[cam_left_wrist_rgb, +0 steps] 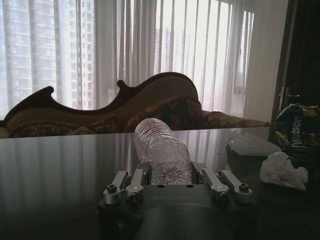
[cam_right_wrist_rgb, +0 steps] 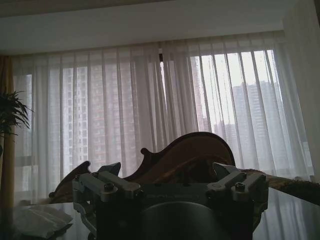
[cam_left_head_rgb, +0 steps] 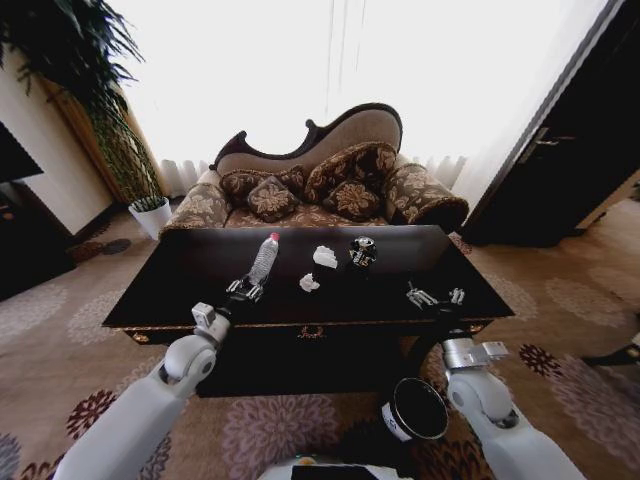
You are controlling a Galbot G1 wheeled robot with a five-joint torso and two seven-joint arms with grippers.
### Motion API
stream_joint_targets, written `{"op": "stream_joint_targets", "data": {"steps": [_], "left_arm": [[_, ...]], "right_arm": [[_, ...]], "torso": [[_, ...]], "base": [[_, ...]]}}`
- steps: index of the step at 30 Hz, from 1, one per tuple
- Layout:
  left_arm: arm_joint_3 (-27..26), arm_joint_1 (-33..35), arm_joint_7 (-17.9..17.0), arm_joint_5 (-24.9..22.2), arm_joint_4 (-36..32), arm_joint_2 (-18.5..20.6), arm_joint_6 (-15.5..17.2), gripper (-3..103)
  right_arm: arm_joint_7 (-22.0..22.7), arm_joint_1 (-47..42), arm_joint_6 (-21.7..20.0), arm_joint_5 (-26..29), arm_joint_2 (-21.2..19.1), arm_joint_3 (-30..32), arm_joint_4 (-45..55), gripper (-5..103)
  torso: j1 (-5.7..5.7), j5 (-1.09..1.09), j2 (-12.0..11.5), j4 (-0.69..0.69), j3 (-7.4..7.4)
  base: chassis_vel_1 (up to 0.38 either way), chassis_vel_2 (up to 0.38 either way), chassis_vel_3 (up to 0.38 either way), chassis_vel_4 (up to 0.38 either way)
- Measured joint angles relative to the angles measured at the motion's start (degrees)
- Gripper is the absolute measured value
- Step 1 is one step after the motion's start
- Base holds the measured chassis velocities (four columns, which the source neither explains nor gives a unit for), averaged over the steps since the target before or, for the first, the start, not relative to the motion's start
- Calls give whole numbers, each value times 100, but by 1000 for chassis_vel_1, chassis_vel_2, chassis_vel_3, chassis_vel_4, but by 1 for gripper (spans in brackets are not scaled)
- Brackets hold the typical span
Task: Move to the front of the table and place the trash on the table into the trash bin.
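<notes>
The trash lies near the middle of the dark bench: two crumpled white paper wads — one farther back, one nearer — and a small black cup-like item with white markings just right of the far wad. A clear plastic bottle with a red cap lies on its side left of them, its cap end pointing away from me.

My left gripper sits low over the bench at the bottle's near end. In the left wrist view its fingers are spread, one pair on each side of the bottle's base, not pressed against it as far as I can tell. From there the nearer wad lies off to the right.

My right gripper hovers over the near right part of the bench, fingers spread and holding nothing.

The trash bin — black with a pale rim — stands on the patterned carpet in front of the bench, beside my right arm. A sofa stands beyond the bench's far edge.
</notes>
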Motion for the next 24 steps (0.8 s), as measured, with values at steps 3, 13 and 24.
{"op": "stream_joint_targets", "data": {"steps": [3, 13, 24], "left_arm": [[-97, 91, 0, -16, -95, 44, 16, 40], [-566, 451, -106, -558, -1037, 600, 307, 40], [-401, 384, -356, -1369, -2056, 1253, 645, 40]], "right_arm": [[3, -31, 7, -19, 1, 0, 0, 100], [107, -117, 107, -325, -13, 65, 68, 100], [297, -617, 1066, -2976, 39, 529, -57, 100]], "torso": [[0, -1, 0, 0, 0], [0, -1, 0, 1, 0], [0, 0, 0, 0, 0]], "base": [[0, 0, 0, 0], [0, 0, 0, 0], [0, 0, 0, 0]]}}
